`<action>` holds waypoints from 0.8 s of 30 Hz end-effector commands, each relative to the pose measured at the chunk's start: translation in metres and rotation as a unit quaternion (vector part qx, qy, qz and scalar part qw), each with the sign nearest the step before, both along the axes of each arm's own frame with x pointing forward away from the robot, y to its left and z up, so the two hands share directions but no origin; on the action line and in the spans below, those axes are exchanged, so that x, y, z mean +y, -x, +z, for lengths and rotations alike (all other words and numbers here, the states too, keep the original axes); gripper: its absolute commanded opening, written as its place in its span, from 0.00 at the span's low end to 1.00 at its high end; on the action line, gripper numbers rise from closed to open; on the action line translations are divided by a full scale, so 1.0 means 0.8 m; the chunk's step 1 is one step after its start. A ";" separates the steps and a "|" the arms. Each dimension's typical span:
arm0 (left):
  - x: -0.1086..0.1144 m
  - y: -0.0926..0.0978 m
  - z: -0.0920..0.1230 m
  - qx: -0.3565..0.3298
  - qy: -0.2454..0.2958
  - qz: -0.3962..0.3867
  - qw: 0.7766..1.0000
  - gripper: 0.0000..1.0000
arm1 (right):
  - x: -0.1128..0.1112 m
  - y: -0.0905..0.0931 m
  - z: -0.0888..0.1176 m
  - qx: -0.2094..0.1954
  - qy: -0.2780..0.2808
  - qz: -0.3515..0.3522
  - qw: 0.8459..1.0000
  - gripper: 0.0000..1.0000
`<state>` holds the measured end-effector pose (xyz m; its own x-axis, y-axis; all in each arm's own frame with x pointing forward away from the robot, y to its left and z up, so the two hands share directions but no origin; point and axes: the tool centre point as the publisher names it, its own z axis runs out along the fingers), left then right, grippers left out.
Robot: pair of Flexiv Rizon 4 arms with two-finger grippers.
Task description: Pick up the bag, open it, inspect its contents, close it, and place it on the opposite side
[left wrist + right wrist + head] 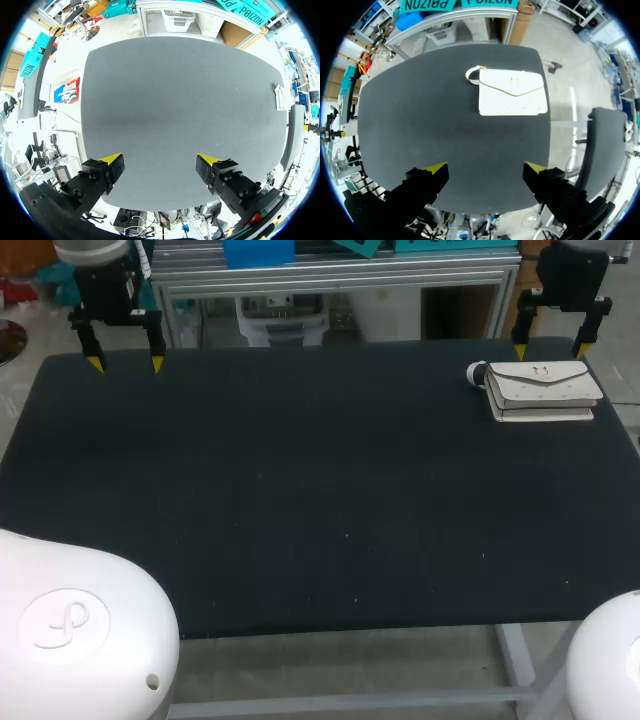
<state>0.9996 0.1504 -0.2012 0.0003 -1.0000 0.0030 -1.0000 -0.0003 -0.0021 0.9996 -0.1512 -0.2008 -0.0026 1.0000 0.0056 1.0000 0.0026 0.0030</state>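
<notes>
A cream flap bag (543,390) lies flat and closed at the far right of the black table (300,500), its strap looped at its left end. My right gripper (550,349) hangs open high above the table on the near side of the bag, holding nothing. From the right wrist, the bag (511,92) lies ahead of the open right gripper (486,167), well clear of its fingers. My left gripper (125,364) hangs open over the left part of the table. In the left wrist view the left gripper (161,161) is empty, and the bag (280,96) is a small shape at the table's far side.
The black tabletop is bare apart from the bag, which lies close to the right edge. White housings of my arms (80,630) (610,660) fill the near corners of the head view.
</notes>
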 end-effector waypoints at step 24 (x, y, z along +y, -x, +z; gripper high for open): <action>-0.007 0.000 0.003 -0.015 0.002 -0.028 1.000 1.00 | 0.001 0.000 0.000 0.003 0.001 0.001 1.000 1.00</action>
<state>1.0021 0.1487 -0.2002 -0.0233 -0.9997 0.0035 -0.9997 0.0232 -0.0108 0.9993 -0.1513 -0.2010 -0.0033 1.0000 0.0056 1.0000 0.0033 0.0022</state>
